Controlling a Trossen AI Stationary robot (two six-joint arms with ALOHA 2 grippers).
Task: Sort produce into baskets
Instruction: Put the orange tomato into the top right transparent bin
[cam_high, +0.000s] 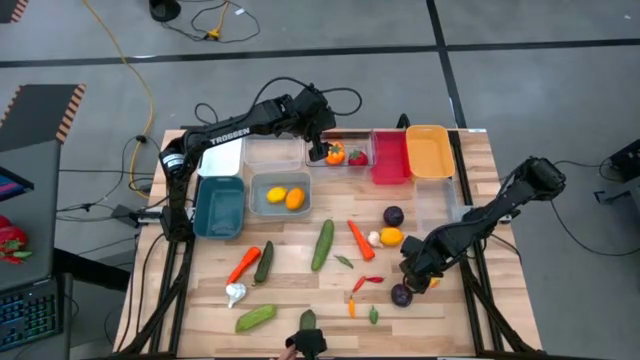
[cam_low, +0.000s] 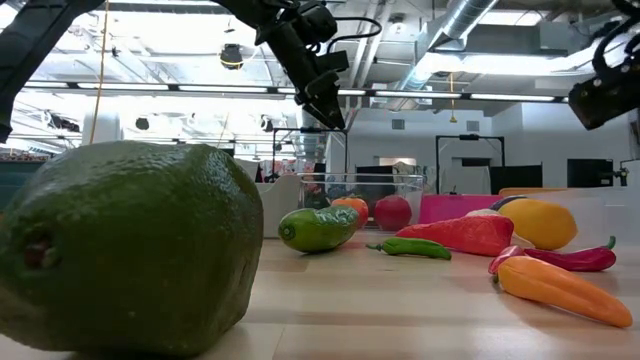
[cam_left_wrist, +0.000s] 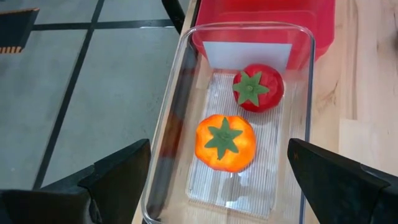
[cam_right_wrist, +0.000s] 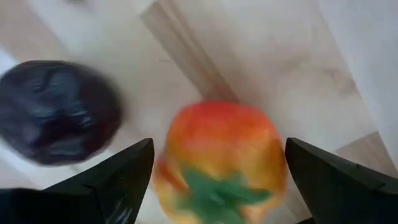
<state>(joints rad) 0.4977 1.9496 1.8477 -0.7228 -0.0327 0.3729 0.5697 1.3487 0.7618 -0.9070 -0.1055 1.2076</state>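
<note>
My left gripper (cam_high: 322, 146) hangs open over a clear tub (cam_high: 340, 153) at the far edge; it also shows in the left wrist view (cam_left_wrist: 219, 149). In the tub lie a round orange fruit (cam_left_wrist: 224, 142) and a red tomato (cam_left_wrist: 257, 87). My right gripper (cam_high: 424, 274) is open and low over the table's right side. An orange-yellow pepper (cam_right_wrist: 221, 158) lies between its fingers and a purple ball (cam_right_wrist: 56, 109) beside it. Cucumbers (cam_high: 323, 245), carrots (cam_high: 360, 238), garlic (cam_high: 235, 294) and a chilli (cam_high: 370, 282) lie loose on the wood. My right gripper's open fingers (cam_right_wrist: 124, 174) stand close on either side of the orange-yellow pepper's body (cam_right_wrist: 186, 143), coming from above. I cannot tell whether they touch it. The pepper lies on the table.
White (cam_high: 222, 158), clear (cam_high: 275, 153), red (cam_high: 390, 158) and orange (cam_high: 430, 150) tubs line the far edge. The teal tub (cam_high: 220, 206) and the grey-blue tub (cam_high: 268, 208), holding a lemon and an orange fruit, stand nearer. A big green fruit (cam_low: 120, 250) lies by the near edge.
</note>
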